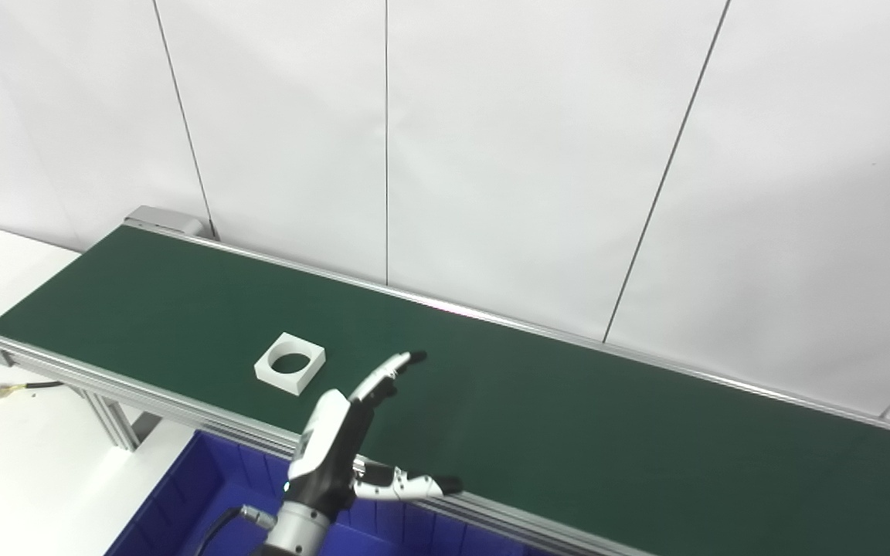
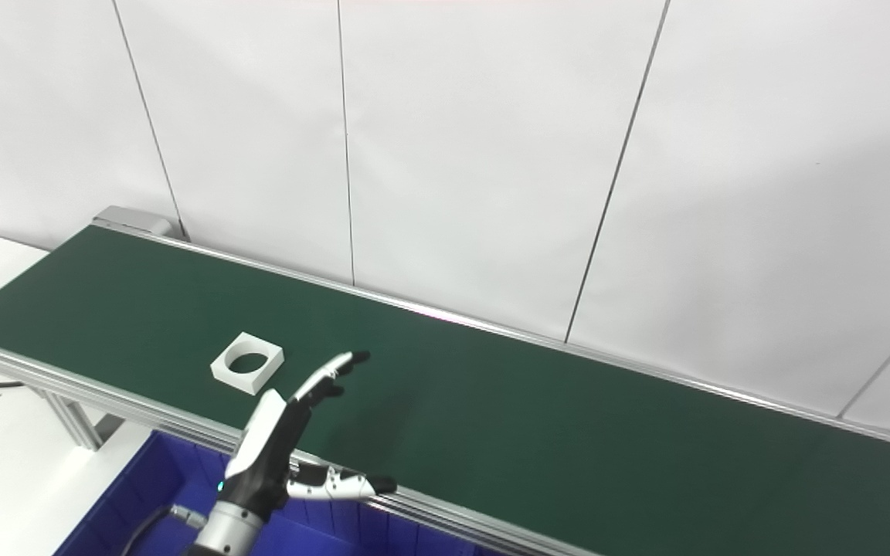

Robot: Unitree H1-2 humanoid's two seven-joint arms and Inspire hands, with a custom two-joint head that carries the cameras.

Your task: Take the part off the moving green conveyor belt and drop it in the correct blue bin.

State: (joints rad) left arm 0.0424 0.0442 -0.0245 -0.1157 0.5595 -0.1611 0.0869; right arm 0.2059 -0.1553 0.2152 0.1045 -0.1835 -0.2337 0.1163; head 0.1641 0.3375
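Left eye view: beside the white square part on the conveyor belt, the left hand hovers spread and empty; it should close across the part's flat sides.

The flat white square plastic part with a large round hole through its centre lies flat on the dark green conveyor belt with silver aluminium side rails, roughly square with the belt's edges. It sits toward the belt's near rail, closer to the belt's left end than to its middle. Nothing touches it. The deep blue plastic bin with ribbed inner walls stands below the belt's near rail, just in front of the part's position.
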